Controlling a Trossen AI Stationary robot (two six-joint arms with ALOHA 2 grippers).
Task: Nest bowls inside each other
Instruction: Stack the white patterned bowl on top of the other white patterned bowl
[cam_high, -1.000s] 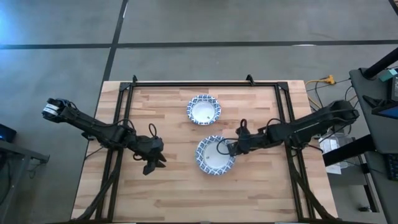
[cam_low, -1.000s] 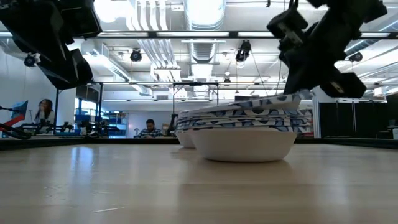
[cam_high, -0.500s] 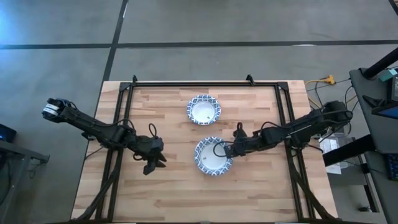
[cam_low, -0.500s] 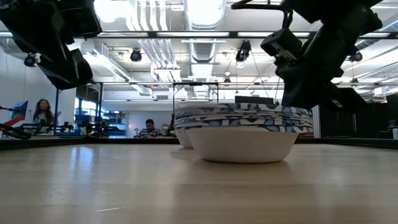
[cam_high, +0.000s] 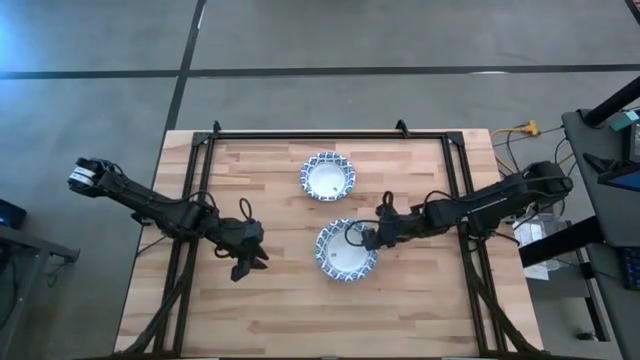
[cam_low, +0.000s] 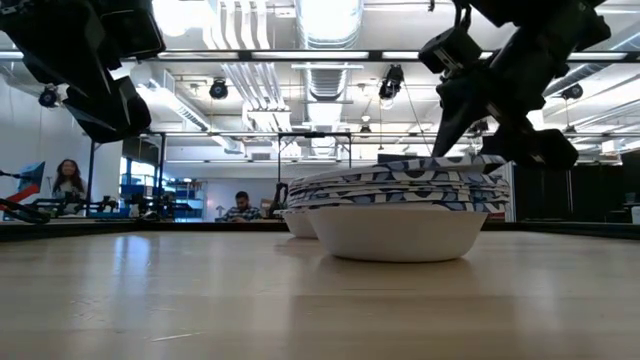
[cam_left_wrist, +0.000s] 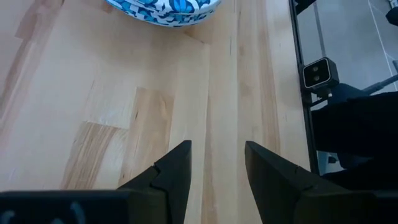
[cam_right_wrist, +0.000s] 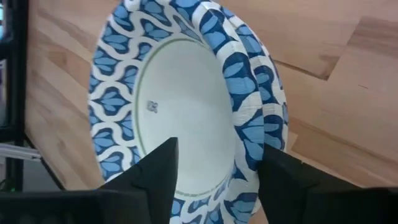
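A stack of blue-and-white patterned bowls stands at the table's middle and shows in the low view. Its top bowls sit tilted, right side raised. A second bowl group stands farther back. My right gripper is open at the stack's right rim, with one finger over the top bowl's white inside and the other outside the rim. My left gripper is open and empty over bare wood to the stack's left. My right gripper straddles the top bowl's right rim, one finger inside the bowl and one outside, slanting down from the table's right. The gap is wider than the rim. Which finger touches it, I cannot tell. The stack rests on the table.
Bare wood lies in front of my left gripper and along the table's near side. A black frame rail runs along the table's far edge. People sit in the room beyond the table.
My right gripper went toward the table's left edge, then came back right and rose a little. The stack slid left with it and back again. Its top bowls dropped level and now tilt again, right side up.
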